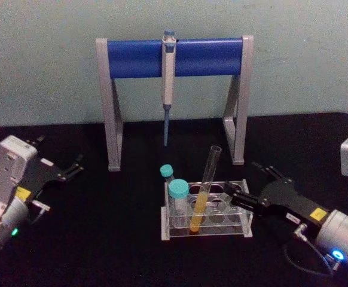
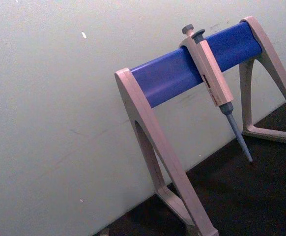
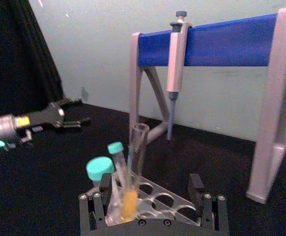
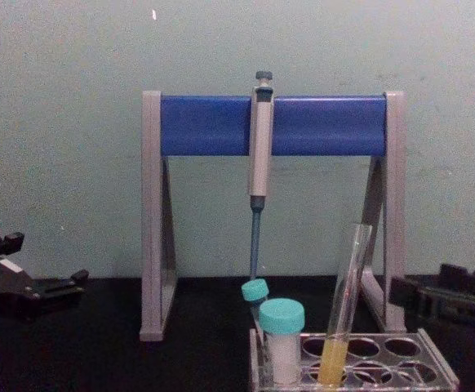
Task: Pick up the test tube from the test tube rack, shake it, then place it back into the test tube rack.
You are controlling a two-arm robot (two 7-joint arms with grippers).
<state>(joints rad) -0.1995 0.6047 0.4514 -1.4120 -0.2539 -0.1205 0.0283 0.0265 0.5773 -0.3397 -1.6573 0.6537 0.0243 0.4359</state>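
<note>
Okay, biggest first: we see the black table [image 1: 102,251] carrying everything, set against a pale wall. At its back stands the grey-and-blue pipette stand [image 1: 138,58], well behind the work, which we judge puts it out of the reach path. Front centre sits the test tube rack [image 1: 237,232], low and clear, close to the robot where either arm can get at it.

The right arm comes in low from the right side, forearm angled toward the rack. The right end effector [image 1: 244,179] has its fingers spread wide, one by the rack's right end and one farther back, holding nothing. In the right wrist view the tube lines up between the two fingers but ahead of them, not touching. We read this as the approach before the pick.

The left end effector [image 1: 60,156] sits parked at the far left of the table, fingers spread, empty, well apart from the rack.

The grey pipette [image 1: 168,66] hangs from the stand's bar, blue tip down.

The test tube [image 1: 207,179] sits in a front-row hole, tilted with its open mouth leaning toward the right arm's side and yellow-orange liquid at the bottom. The hole keeps it from tipping over. Two teal-capped vials [image 1: 178,191] stand just beside it on its left.
</note>
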